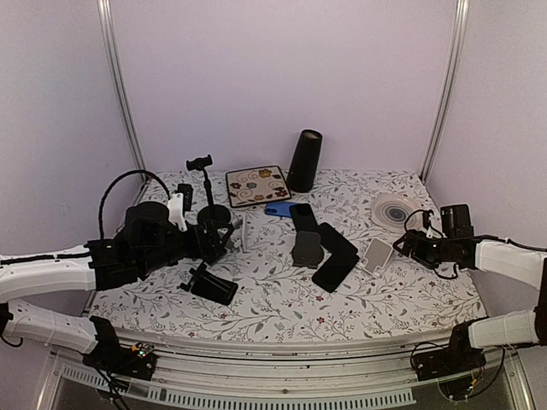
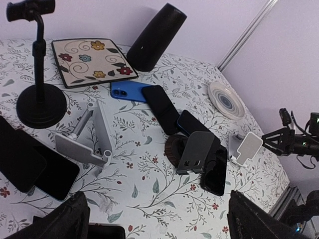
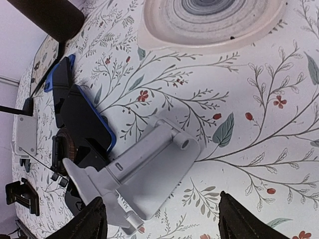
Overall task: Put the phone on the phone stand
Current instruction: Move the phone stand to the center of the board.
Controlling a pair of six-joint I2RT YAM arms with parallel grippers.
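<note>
Right gripper (image 3: 160,221) gapes (nothing held) just beside the white phone stand (image 3: 149,169).

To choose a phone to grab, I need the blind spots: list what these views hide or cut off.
Top view: silver folding stand, partly behind the left gripper.
Left wrist view: black phone, its upper part covered by the grey wedge-shaped stand.
Right wrist view: black cylinder speaker, cut off by the top edge.

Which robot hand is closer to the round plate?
Right. The right gripper is close beside the plate, a little nearer the robot. The left gripper is far off on the opposite side.
</note>
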